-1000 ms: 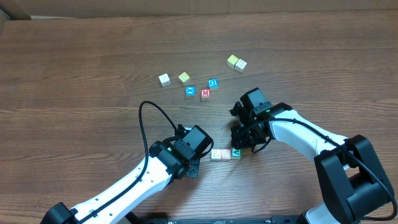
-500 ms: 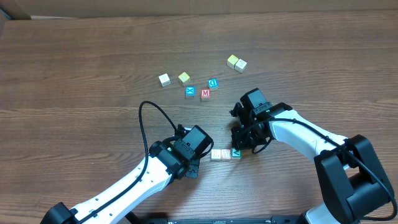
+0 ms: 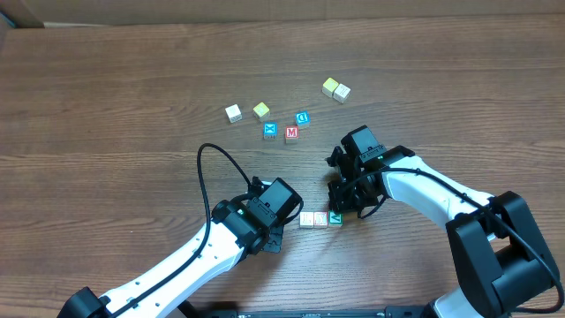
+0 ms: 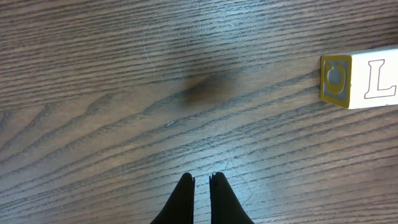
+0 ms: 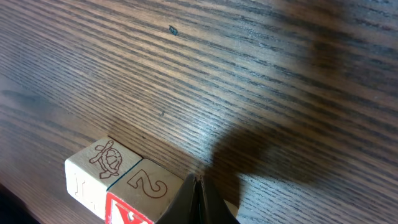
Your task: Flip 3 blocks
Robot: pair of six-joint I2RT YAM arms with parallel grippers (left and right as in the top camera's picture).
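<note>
My left claw [image 4: 200,179] and right claw [image 5: 198,181] were both pinched shut, empty, flanking the three lined-up blocks [image 3: 320,218] on the surface [image 3: 132,106].

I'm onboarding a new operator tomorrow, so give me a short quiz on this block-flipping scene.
1. True or false: the left end effector and the right end effector are both shut.
2. How many cubes form the row of blocks between the arms?
3. In the right wrist view, the pale block beside the block marked 2 shows: A) a turtle, B) a fish, C) a star.
Key: 1 true; 2 three; 3 A.
</note>
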